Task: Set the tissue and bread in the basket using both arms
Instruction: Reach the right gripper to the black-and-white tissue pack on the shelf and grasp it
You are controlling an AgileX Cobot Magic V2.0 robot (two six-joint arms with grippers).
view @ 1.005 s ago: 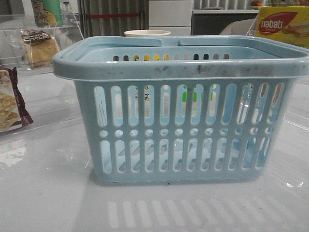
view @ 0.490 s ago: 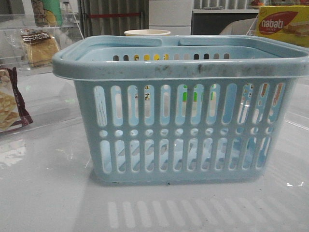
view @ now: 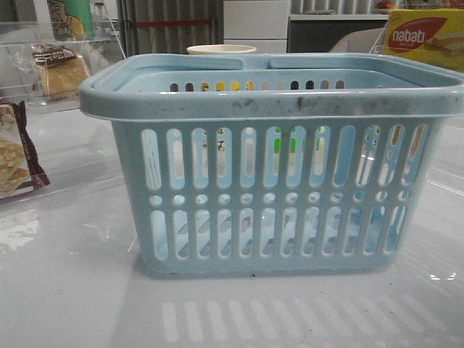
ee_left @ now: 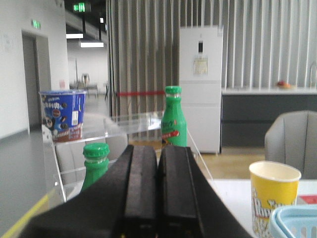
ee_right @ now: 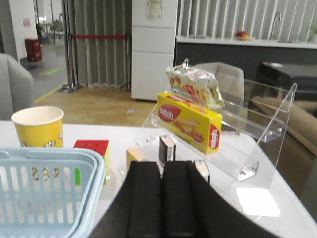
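The light blue basket [view: 272, 94] fills the middle of the front view; nothing shows inside it through the slots. Its rim also shows in the right wrist view [ee_right: 54, 157] and the left wrist view [ee_left: 296, 217]. The bread [view: 59, 69], a clear packet with a dark label band, lies on a clear shelf at the far left. A small dark pack with pale markings, the tissue [ee_right: 166, 148], stands upright just beyond my right gripper [ee_right: 162, 166]. That gripper is shut and empty. My left gripper [ee_left: 157, 151] is shut and empty. Neither gripper shows in the front view.
A maroon-edged snack bag [view: 16, 156] lies at the left edge. A yellow paper cup [ee_right: 38, 126] stands behind the basket. A clear stand holds a yellow Nabati box [ee_right: 190, 121] and a snack bag [ee_right: 194, 87]. Green bottles [ee_left: 173, 119] and a blue cup [ee_left: 63, 114] stand on the left shelf.
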